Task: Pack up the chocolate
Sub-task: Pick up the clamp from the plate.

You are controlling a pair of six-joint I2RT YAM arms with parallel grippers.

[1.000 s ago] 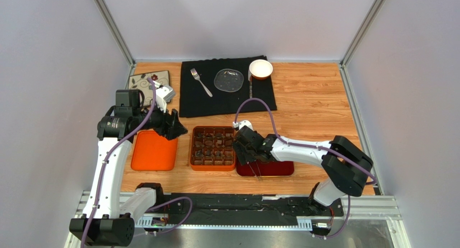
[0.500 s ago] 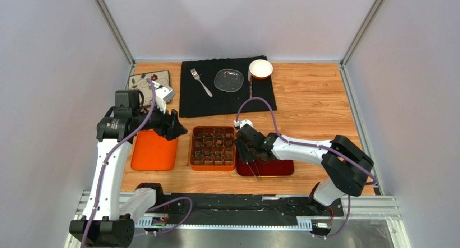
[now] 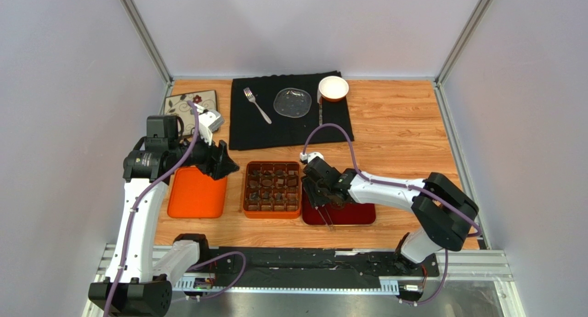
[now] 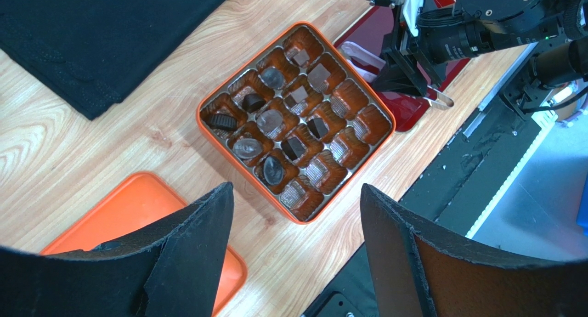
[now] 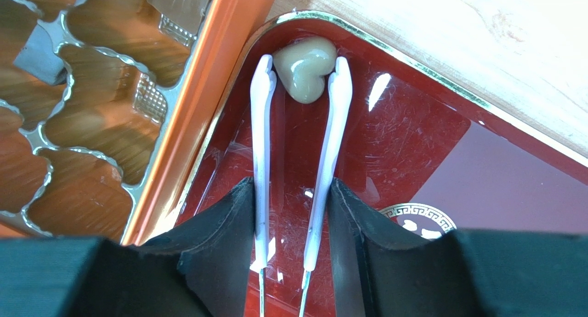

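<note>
Tweezers (image 5: 260,145) (right claw (image 5: 291,193)) have pinched closer on chocolate (image 5: 305,74).

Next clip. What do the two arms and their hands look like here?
The left arm and right arm have white links with black joint housings, and a purple cable loops along each. The left hand and right hand are black, with two broad wedge-shaped fingers of rough matte material. No markings are legible.

Pale grey walls (image 3: 297,27), wooden table (image 3: 400,124)
</note>
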